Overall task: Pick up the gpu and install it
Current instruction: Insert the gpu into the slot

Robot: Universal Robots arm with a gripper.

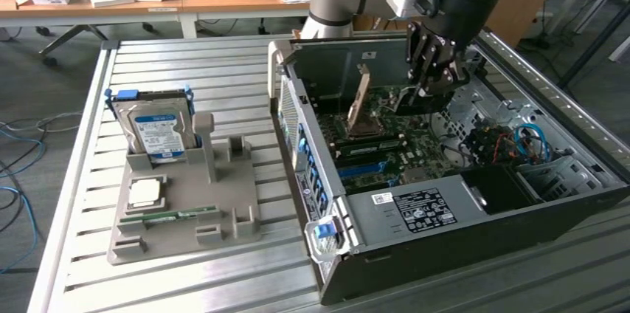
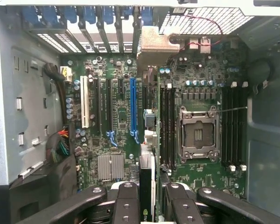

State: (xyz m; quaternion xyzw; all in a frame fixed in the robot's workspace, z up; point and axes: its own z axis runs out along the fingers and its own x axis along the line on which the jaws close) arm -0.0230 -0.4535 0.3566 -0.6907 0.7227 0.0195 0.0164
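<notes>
We see the gripper (image 1: 433, 86) in the upper right of the exterior view, reaching down into the open computer case (image 1: 443, 210). Its fingers (image 2: 128, 198) are close together and hold the gpu (image 2: 148, 163) between them, one finger on each side of the thin card.

In the wrist view we look along the card's edge. It runs from the fingers out to its silver bracket (image 2: 154, 42) by the back wall of the case. The card stands on its edge over the green motherboard (image 2: 116, 121), between the long blue slot (image 2: 133, 105) and the square chip socket (image 2: 198, 133). We cannot tell if it sits in a slot or hangs just above.

On the exterior view's left, well apart from the case, a gray holder (image 1: 232, 217) sits on the table (image 1: 246, 69). The hard drive (image 1: 158, 128) stands in it — and a small green memory stick (image 1: 170, 216) stands on its long edge.
</notes>
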